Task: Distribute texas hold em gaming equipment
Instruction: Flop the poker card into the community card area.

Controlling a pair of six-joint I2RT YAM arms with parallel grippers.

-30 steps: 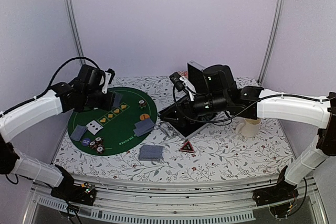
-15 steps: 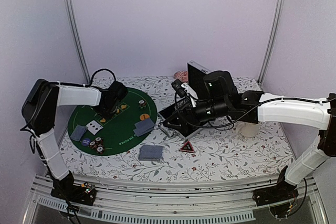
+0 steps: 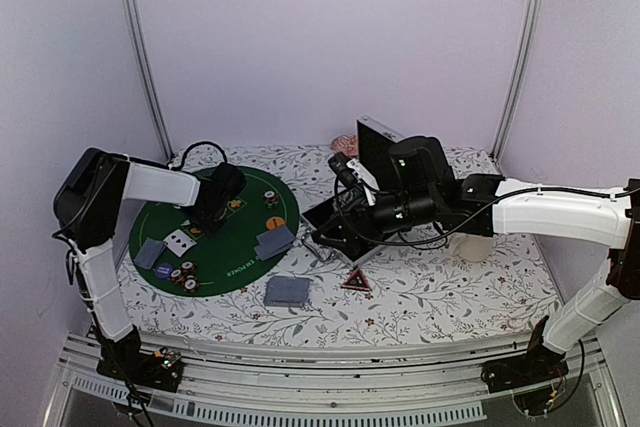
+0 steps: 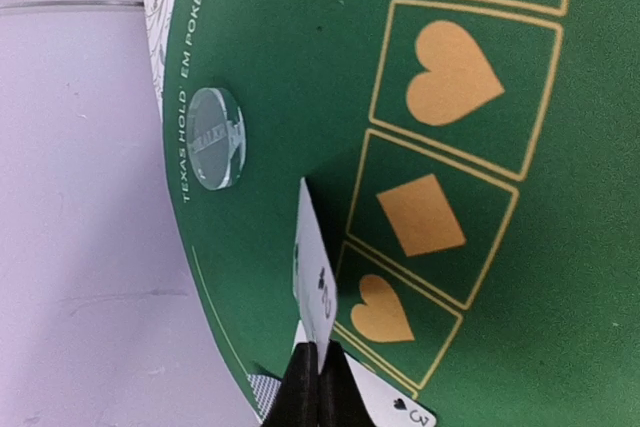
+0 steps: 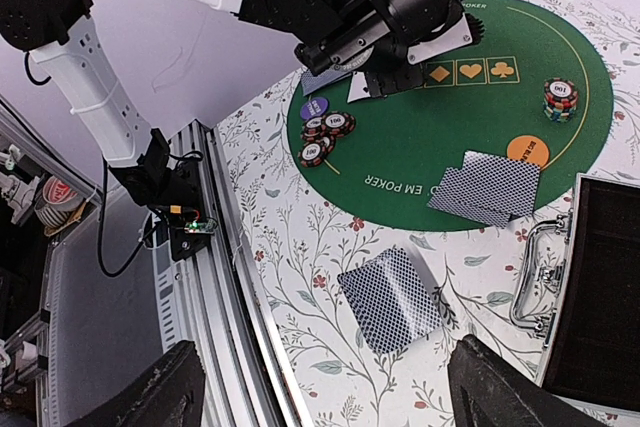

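I see the table (image 3: 450,297) with its flowered cloth across the lower half of the overhead frame; left of centre on it lies the round green mat (image 3: 225,242); the open case (image 5: 600,287) sits at centre, just beside the mat's right edge; the mug (image 3: 476,245) stands right of centre, partly hidden by my right arm.

My right gripper (image 5: 325,362) hangs above the case near the middle of the overhead frame; its jaws stand wide apart with nothing between them. My left gripper (image 4: 312,372) is low over the upper left part of the mat; its jaws are pressed tight on one playing card (image 4: 313,267), held on edge just above the green at the bottom centre of the left wrist frame.

A deck (image 3: 287,291) lies face down on the cloth, below the mat's lower right edge; a small fan of cards (image 3: 275,241) lies face down on the mat's right side; at the mat's left edge a face-down card (image 3: 150,252) lies beside a face-up card (image 3: 180,242).

Loose chips (image 3: 183,275) cluster at the mat's lower left rim; a chip stack (image 3: 271,197) stands at its upper right; the orange button (image 3: 273,221) lies just below that stack. A clear disc (image 4: 217,137) rests on the mat's rim, upper left of the left wrist frame.
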